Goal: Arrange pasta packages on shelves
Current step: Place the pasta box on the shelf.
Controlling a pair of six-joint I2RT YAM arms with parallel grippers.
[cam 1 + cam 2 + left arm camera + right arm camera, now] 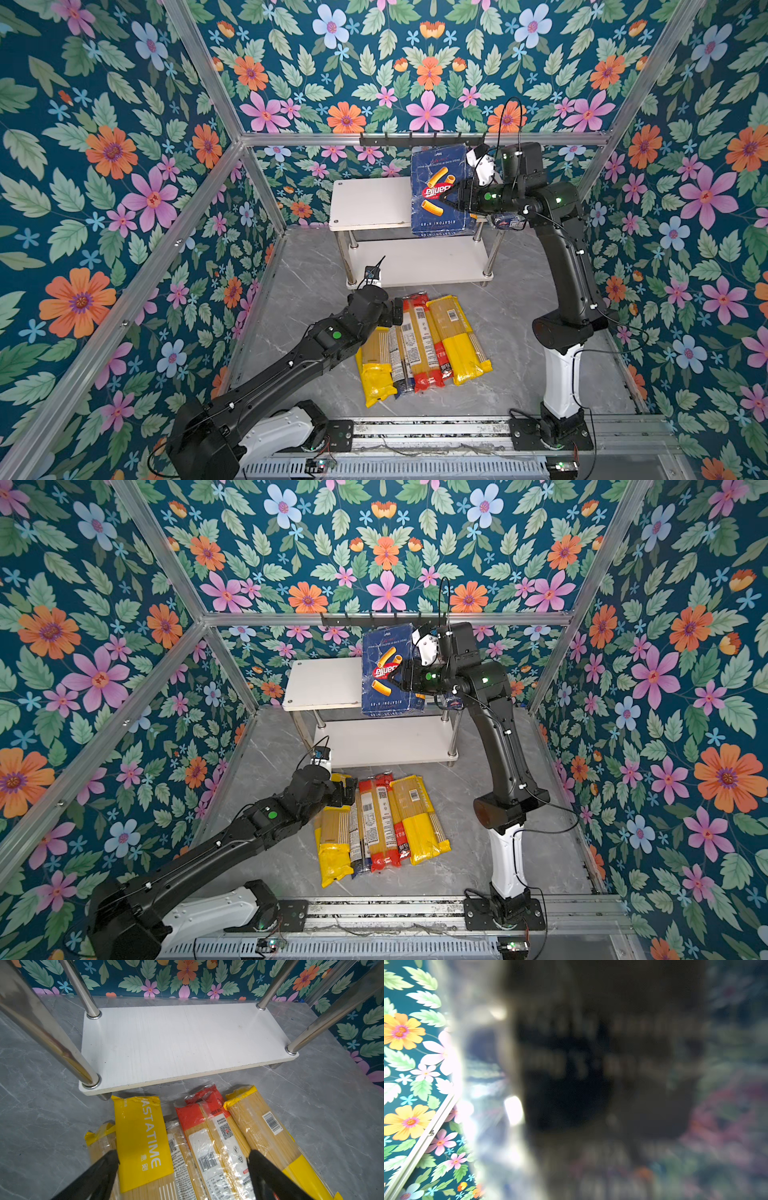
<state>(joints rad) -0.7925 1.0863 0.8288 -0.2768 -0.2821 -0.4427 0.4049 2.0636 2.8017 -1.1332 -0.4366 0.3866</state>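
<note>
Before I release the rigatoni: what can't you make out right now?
- Right wrist view: blurred; rigatoni bag fills the lens.
- Right gripper: far finger hidden behind the bag, in both top views.
- Left gripper: all but the fingertips cut off by the wrist view's edge.
- Spaghetti packs: partly hidden where they overlap.

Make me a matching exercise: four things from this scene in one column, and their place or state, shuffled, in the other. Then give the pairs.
Things
1. rigatoni bag
2. left hand
3. lower shelf
4. spaghetti packs

Places or states
A. bare white board
B. lying side by side on the grey floor in front of the rack
C. open, above the spaghetti packs
D. gripped by the right hand over the top shelf

Pairs: 1-D, 2-C, 3-A, 4-B
</note>
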